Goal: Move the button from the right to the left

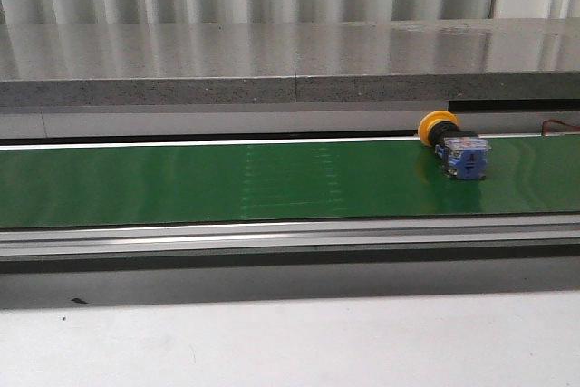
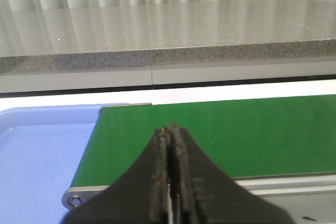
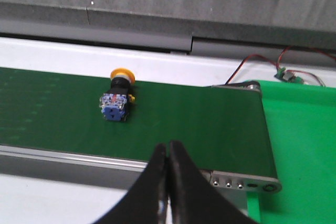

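Note:
The button [image 1: 456, 144] lies on its side on the green belt [image 1: 227, 183], at the belt's right part near the far edge. Its yellow-orange cap points to the far side and its grey-and-blue block faces the near side. It also shows in the right wrist view [image 3: 117, 96]. My right gripper [image 3: 167, 146] is shut and empty, over the belt's near edge, apart from the button. My left gripper [image 2: 171, 128] is shut and empty, over the belt's left end. Neither gripper shows in the front view.
A blue tray [image 2: 37, 150] sits past the belt's left end. A bright green surface [image 3: 299, 129] lies past the belt's right end, with a small circuit board and red wires [image 3: 286, 74] behind it. A grey stone ledge [image 1: 290, 61] runs behind the belt.

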{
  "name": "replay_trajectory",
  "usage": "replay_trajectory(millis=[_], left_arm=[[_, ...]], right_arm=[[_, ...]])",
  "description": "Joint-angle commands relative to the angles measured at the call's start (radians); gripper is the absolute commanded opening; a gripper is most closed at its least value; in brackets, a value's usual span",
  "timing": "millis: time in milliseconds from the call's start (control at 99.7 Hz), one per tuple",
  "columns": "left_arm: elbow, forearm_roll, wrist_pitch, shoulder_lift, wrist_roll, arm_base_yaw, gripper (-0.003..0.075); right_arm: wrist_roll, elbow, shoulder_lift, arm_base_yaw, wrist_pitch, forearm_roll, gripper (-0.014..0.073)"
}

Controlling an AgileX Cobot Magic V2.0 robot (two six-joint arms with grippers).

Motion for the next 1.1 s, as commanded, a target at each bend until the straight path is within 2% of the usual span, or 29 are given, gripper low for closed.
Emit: replay_trajectory(millis=[0,753,953,1094], left_arm=[[0.039,-0.004,-0.087,-0.033,-0.007,-0.005,-0.0021],[0.031,-0.009,-0.116,-0.033,-0.007,-0.005,-0.0021],[-0.075,-0.012,-0.061,-0.005,-0.007,-0.005,-0.0021],[-0.215,-0.012,0.063,0.077,-0.009,-0.005,-0.0021]], right_arm=[[-0.011,0.005,-0.045,-0.001,-0.106,-0.009,-0.0067],[-0.011,0.039,-0.088,-0.001,-0.106,-0.008,-0.0067],[-0.011,0.039,-0.088,-0.001,-0.106,-0.008,-0.0067],[-0.011,0.039,-0.088,-0.001,-0.106,-0.008,-0.0067]])
